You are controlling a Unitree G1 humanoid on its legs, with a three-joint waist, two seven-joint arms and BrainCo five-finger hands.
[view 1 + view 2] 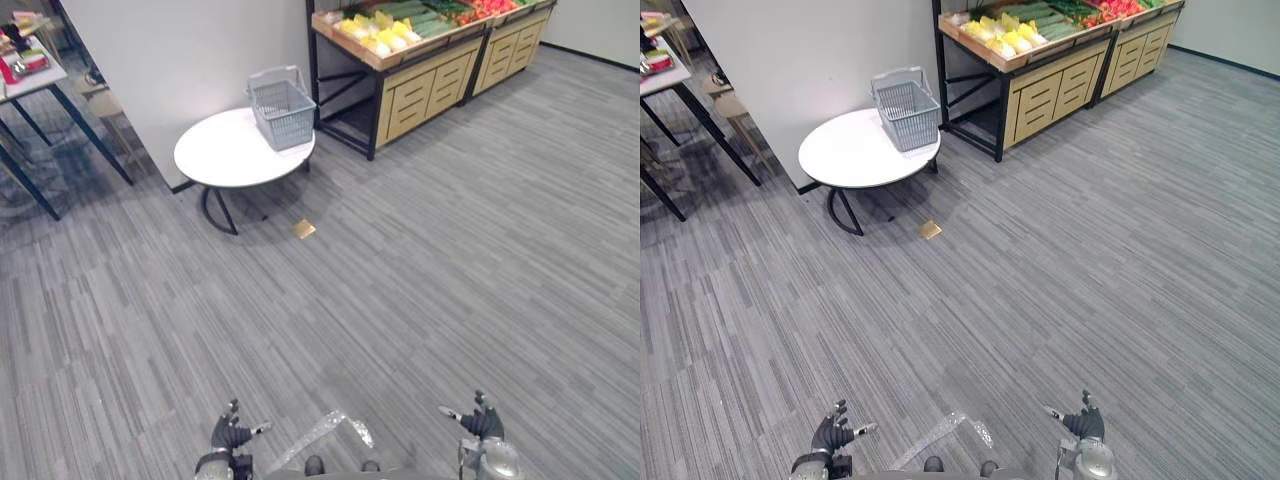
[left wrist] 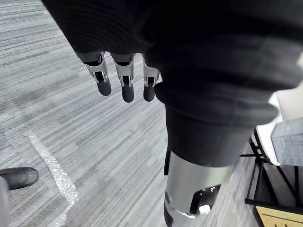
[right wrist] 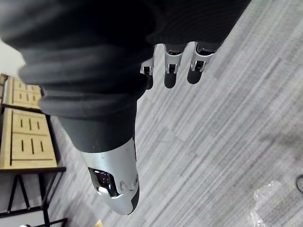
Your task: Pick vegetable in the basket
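Observation:
A grey wire basket stands on the right edge of a round white table far ahead of me, with nothing visible inside it. Vegetables, yellow, green and red, lie on a wooden stand at the back right. My left hand hangs low at the bottom left of the eye views, open and holding nothing. My right hand hangs at the bottom right, also open and holding nothing. Both are far from the basket and the stand. Their relaxed fingers point at the grey carpet.
A white wall corner rises behind the round table. A desk on dark legs stands at the far left. A small tan square lies on the carpet by the table. A strip of clear tape lies on the floor between my hands.

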